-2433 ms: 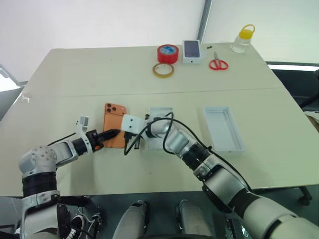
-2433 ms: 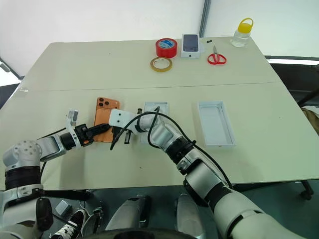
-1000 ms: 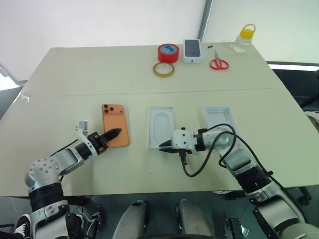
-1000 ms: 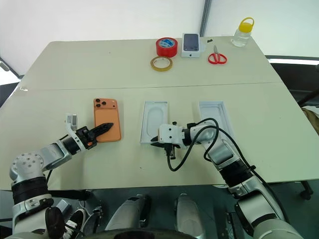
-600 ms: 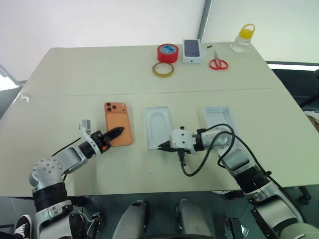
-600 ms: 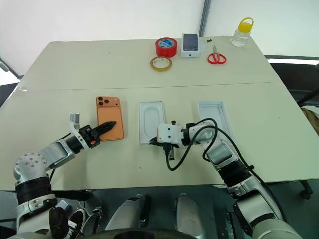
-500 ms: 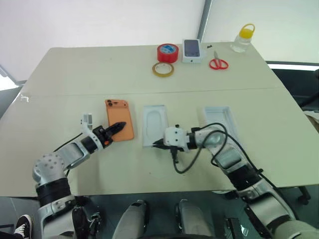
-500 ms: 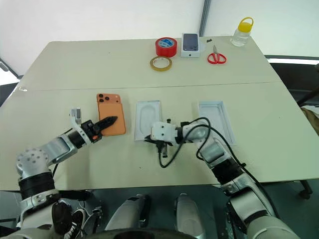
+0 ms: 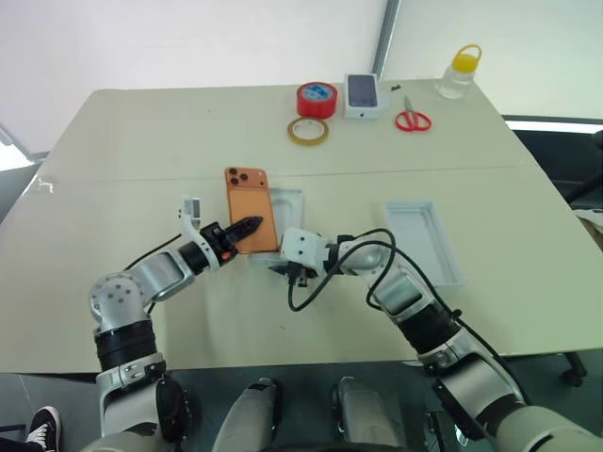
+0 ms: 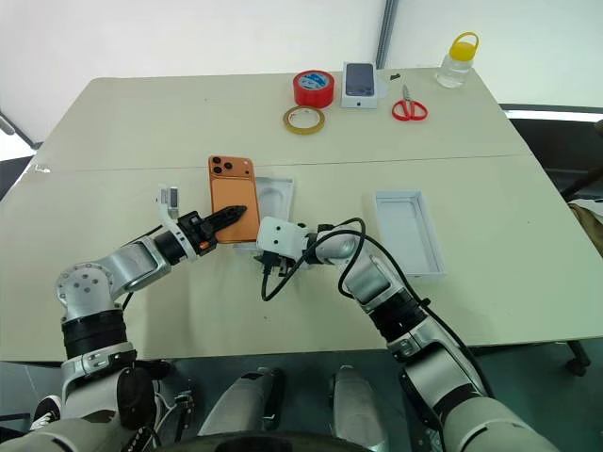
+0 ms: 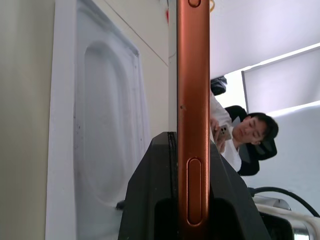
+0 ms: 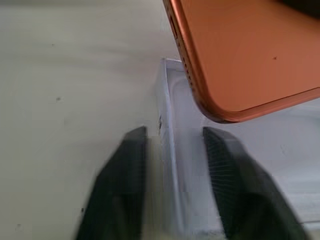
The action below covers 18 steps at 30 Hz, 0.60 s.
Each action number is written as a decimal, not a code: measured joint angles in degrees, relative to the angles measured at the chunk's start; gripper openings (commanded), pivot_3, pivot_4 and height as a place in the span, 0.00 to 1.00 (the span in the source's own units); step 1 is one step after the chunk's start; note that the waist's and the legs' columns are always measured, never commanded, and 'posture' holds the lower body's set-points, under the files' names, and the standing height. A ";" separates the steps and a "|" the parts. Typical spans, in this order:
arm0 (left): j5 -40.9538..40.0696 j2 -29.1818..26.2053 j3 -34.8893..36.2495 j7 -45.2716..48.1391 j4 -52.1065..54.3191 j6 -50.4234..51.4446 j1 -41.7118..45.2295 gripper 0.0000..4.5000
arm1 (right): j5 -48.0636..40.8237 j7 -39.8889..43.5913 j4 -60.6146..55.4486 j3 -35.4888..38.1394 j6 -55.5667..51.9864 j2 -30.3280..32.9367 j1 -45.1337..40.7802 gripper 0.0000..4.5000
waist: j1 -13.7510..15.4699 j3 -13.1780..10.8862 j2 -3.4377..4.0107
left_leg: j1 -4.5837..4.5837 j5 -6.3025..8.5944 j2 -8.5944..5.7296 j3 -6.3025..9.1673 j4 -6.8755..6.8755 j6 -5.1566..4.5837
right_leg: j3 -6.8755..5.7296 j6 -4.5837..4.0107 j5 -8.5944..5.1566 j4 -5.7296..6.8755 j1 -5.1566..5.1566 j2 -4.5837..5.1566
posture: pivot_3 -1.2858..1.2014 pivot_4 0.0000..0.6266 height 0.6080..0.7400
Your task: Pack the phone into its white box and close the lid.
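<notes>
In the left eye view, mid-frame, the left gripper [image 9: 247,227] pinches the phone [image 9: 251,219] by its left edge, holding it over the left side of the white box [image 9: 291,203]. The right gripper [image 9: 280,270] sits at the box's near wall. A second white tray [image 9: 424,241], probably the lid, lies well apart at centre right.

In the left wrist view the phone [image 11: 192,100] stands edge-on, clamped between the fingers, the box [image 11: 95,130] alongside.

In the right wrist view the right gripper's fingers [image 12: 120,185] stand apart, straddling the box wall [image 12: 167,165], gripping nothing that I can make out.

The phone is lifted but not yet seated; the lid remains.
</notes>
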<state>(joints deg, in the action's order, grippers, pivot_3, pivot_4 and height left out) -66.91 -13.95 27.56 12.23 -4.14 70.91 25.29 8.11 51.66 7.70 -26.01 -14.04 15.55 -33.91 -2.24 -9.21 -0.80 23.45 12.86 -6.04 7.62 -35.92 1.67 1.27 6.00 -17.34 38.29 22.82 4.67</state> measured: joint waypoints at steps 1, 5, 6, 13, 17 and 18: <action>0.15 -0.36 -0.35 0.14 -0.02 -0.01 -0.29 0.00 | -0.67 0.75 -1.29 0.15 0.00 0.72 0.56 0.76 | 0.00 0.00 0.00 | 0.00 0.00 0.00 0.00 0.00 0.00 | 0.00 0.00 0.00 -0.01 0.00 0.00 | 0.52 0.24 1.00; 0.93 -1.96 -2.39 2.06 -0.51 -0.25 -0.22 0.00 | -5.62 4.02 -6.23 3.02 -1.41 3.96 2.48 0.76 | 0.19 0.00 0.00 | 0.00 0.01 -0.01 0.00 -0.02 -0.02 | -0.01 0.00 0.00 -0.01 -0.03 0.00 | 0.52 0.24 1.00; 1.45 -2.24 -3.04 2.91 -1.17 -0.42 0.17 0.00 | -6.82 4.18 -7.14 4.53 -1.89 4.83 2.68 0.76 | 0.25 0.00 0.00 | 0.00 0.02 -0.01 0.00 -0.01 -0.03 | -0.01 0.00 0.00 -0.02 -0.03 0.00 | 0.52 0.24 1.00; 6.55 -4.18 -7.48 9.14 -9.81 -1.93 5.48 0.00 | -10.08 3.94 -6.19 13.02 -2.80 12.31 3.43 0.76 | 1.17 -0.01 -0.01 | 0.01 0.02 -0.01 -0.02 0.03 -0.03 | -0.01 0.00 0.00 -0.10 -0.03 0.01 | 0.52 0.24 1.00; 9.73 -4.85 -9.93 13.35 -14.66 -2.82 8.05 0.11 | -9.66 2.62 -4.56 13.35 -2.13 12.88 3.46 0.77 | 1.12 -0.01 -0.01 | 0.02 0.01 -0.01 -0.02 0.05 -0.02 | 0.00 0.00 0.00 -0.09 0.01 0.01 | 0.52 0.24 1.00; 10.29 -4.84 -10.51 14.02 -15.53 -2.84 8.62 0.23 | -9.57 2.37 -4.59 13.31 -2.02 12.70 3.45 0.78 | 1.18 -0.01 -0.02 | 0.03 0.01 -0.01 -0.02 0.05 -0.02 | -0.01 0.00 0.00 -0.09 0.00 0.01 | 0.52 0.24 1.00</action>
<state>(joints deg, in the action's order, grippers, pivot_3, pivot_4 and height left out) -56.62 -18.79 17.05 26.25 -19.67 68.07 33.91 -1.46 54.03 3.11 -12.69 -16.07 28.26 -30.46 -1.06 -9.22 -0.82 23.48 12.87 -6.05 7.61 -35.87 1.64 1.26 6.00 -17.34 38.20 22.82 4.68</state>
